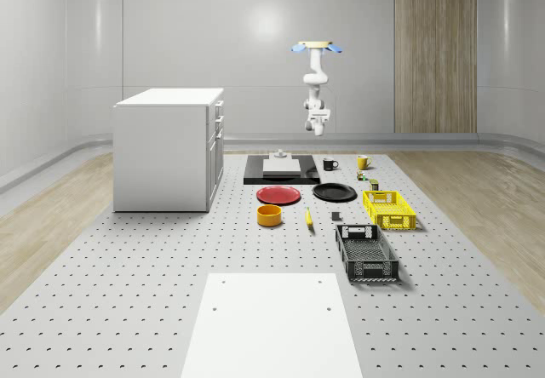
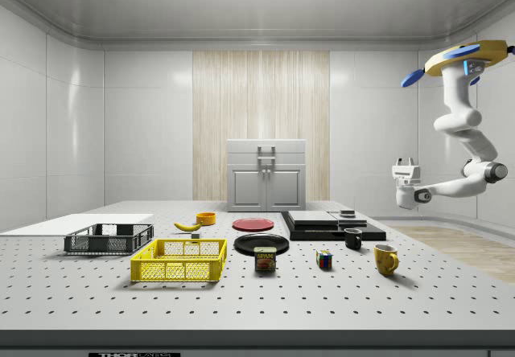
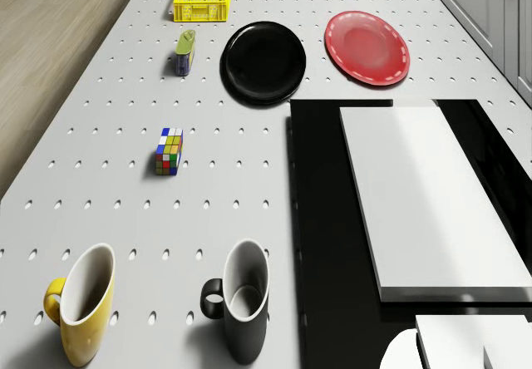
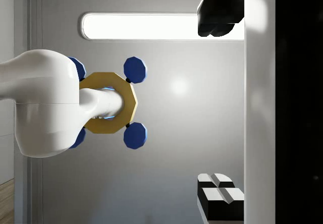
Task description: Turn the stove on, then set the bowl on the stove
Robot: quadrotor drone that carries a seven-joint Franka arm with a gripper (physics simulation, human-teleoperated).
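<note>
The room is grey-walled with two wood panels, and the work surface is a perforated table [image 1: 128, 293].

Nearest in the whole-scene view lies a white sheet [image 1: 271, 323]. A black crate [image 1: 366, 253] and a yellow crate [image 1: 389, 209] are further on, at that view's right.

The bowl [image 1: 270, 215] stands upright on the table in the middle ground. It is just in front of a red plate [image 1: 278, 195], near a banana [image 1: 308, 217], and well apart from the stove [image 1: 281, 169]. A black plate [image 1: 334, 192] lies beside the red one.

The stove is a black slab with a white block on top. A small raised part [image 2: 348, 212] is seen at its far end; whether that is the switch cannot be told. Two mugs, one black [image 3: 241, 301] and one yellow [image 3: 81, 301], stand beside the stove.

Furthest off, the drone [image 1: 317, 48] hovers high beyond the stove's far end. The gripper [image 1: 318, 128] hangs in the air below it, touching nothing. In the wrist view the fingers [image 4: 219, 196] are seen set wide apart and empty.

The bowl is judged to be light, rigid and smooth-walled, so it may slip or tip if pinched off-centre. It is best taken at the rim, with one finger inside the wall and one outside. It should be kept level while carried. The switch is to be dealt with first.
</note>
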